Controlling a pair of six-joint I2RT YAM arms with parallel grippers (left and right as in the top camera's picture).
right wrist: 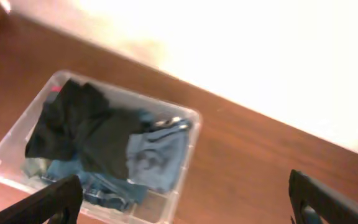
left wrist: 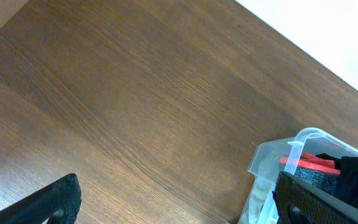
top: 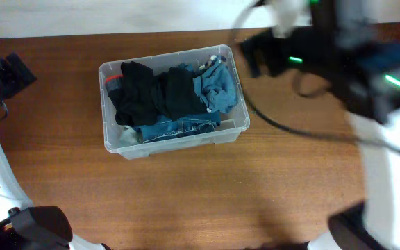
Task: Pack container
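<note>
Your right pincer [right wrist: 188, 199] hangs released off the right end of the container [top: 186, 144] (long axis across the tabletop [top: 186, 201]), nearer than your left pincer [left wrist: 179, 202], likewise released.

Nothing legible — no words, numbers or marks can be read on the container [top: 186, 142].
</note>
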